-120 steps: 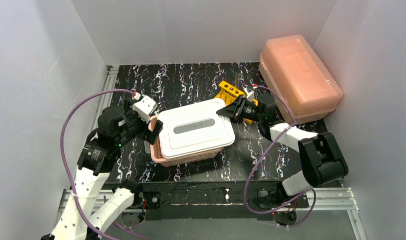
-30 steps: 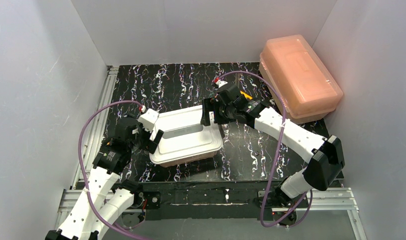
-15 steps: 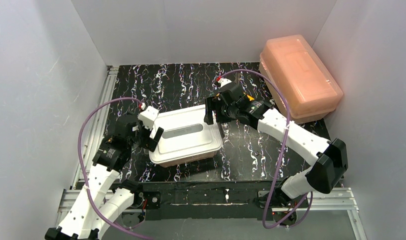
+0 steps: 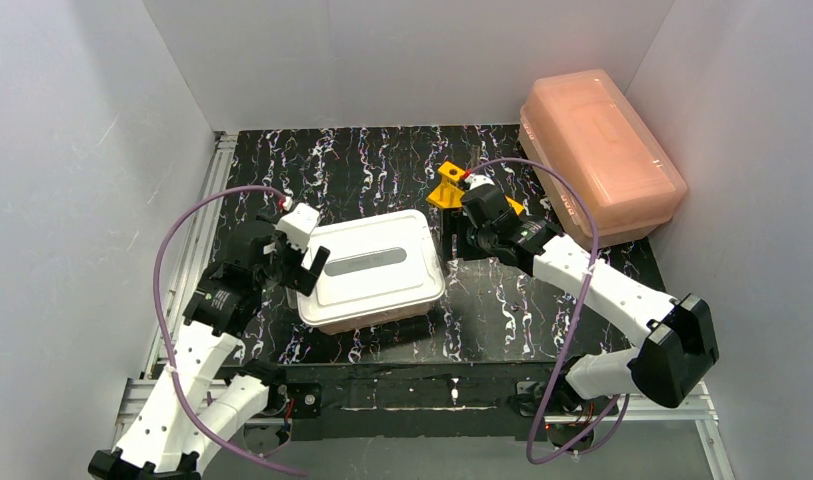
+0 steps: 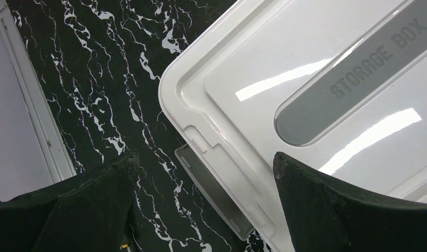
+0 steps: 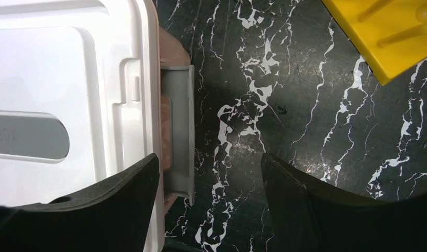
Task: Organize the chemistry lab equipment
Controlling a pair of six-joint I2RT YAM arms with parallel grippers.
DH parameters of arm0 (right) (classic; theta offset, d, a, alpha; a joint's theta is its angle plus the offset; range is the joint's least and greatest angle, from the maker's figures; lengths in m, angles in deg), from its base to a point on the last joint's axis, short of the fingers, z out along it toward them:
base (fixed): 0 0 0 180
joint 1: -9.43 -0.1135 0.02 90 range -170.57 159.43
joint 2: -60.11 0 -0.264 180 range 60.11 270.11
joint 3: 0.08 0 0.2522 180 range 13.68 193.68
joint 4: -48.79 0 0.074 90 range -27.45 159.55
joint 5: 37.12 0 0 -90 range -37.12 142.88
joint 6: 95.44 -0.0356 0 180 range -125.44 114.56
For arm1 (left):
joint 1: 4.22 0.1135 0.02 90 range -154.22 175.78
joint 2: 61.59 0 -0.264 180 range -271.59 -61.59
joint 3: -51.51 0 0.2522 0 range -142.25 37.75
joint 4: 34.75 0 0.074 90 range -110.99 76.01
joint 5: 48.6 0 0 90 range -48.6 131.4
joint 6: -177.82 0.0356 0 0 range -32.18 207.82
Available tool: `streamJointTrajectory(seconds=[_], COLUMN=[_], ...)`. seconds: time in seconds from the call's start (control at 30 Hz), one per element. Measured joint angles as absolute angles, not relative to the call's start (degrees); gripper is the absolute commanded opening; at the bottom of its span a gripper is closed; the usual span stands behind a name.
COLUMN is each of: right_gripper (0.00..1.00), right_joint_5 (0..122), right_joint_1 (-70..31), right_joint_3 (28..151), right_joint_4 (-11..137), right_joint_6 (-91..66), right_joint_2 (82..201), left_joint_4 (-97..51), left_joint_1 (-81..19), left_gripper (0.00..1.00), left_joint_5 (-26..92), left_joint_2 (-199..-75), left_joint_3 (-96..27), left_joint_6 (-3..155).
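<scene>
The yellow tube rack (image 4: 445,190) stands behind the middle of the table, partly hidden by my right arm; its corner shows in the right wrist view (image 6: 389,31). A thin rod (image 4: 476,157) sticks up behind it. The bottle and glassware are out of view. My left gripper (image 4: 307,262) is open and empty over the left end of the white lid (image 4: 367,262), above the grey latch (image 5: 216,194). My right gripper (image 4: 460,243) is open and empty at the lid's right end, beside the other grey latch (image 6: 179,126).
The white lid (image 5: 305,79) covers a pink tub whose rim (image 6: 166,131) shows under the latch. A second closed pink tub (image 4: 597,155) sits at the back right against the wall. White walls enclose the black marbled table (image 4: 362,170).
The lid, askew four seconds ago, now sits square on the tub. My right gripper moved from the lid's back right corner to its right end, uncovering the yellow rack. My left gripper moved down.
</scene>
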State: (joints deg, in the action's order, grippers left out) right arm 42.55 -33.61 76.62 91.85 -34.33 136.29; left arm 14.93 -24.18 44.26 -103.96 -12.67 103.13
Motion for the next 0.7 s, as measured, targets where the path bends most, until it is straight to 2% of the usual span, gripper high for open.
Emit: streamJointTrajectory(seconds=[0.27,0.47,0.7], right_gripper=[0.8,0.74,0.67], right_joint_5=[42.5,45.3,52.5], right_joint_1=[-32.9,-32.8,-32.6], right_joint_3=[77.0,84.1,87.2], right_joint_4=[91.4,90.1,84.4], right_joint_6=[-33.6,-32.6,-32.4], right_joint_2=[136.3,136.7,140.7], left_joint_4=[11.7,9.4,9.3], left_joint_1=[-23.2,-19.3,-16.0], left_gripper=[0.98,0.98,0.98], left_joint_5=[44.1,43.2,40.8], left_joint_2=[-110.1,-115.8,-116.8], left_joint_3=[-15.0,-17.2,-17.1], left_joint_6=[106.4,106.8,107.4])
